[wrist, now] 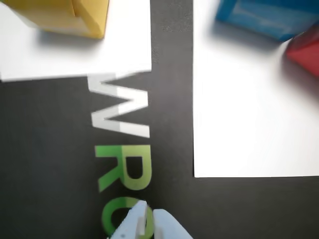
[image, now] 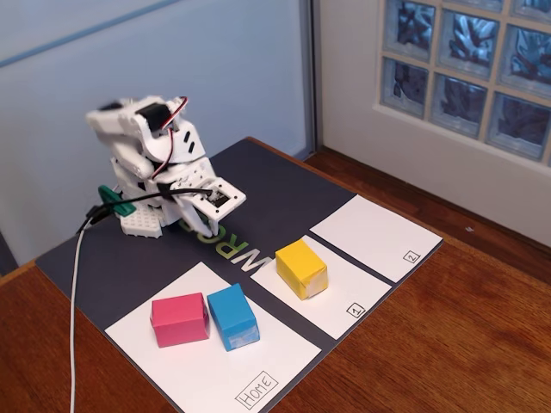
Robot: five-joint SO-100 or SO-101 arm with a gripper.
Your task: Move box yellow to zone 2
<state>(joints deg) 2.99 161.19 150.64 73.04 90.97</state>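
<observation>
We found the yellow box (image: pixel 301 268) sitting on the sheet marked 1 (image: pixel 344 297), untouched; zone 2 (image: pixel 376 237), just to the far right, lay bare. The claw (wrist: pixel 148 214) hung over the dark mat (image: pixel 275 185), tips together and holding nothing. We judged the whole task undone: reach, grasp, carry.

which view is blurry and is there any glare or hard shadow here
Wrist view: fairly sharp, the yellow box and mat lettering clear. Fixed view: fairly sharp, even soft light, faint shadows beside the yellow box, no strong glare; the glass-block window shows bluish light.
</observation>
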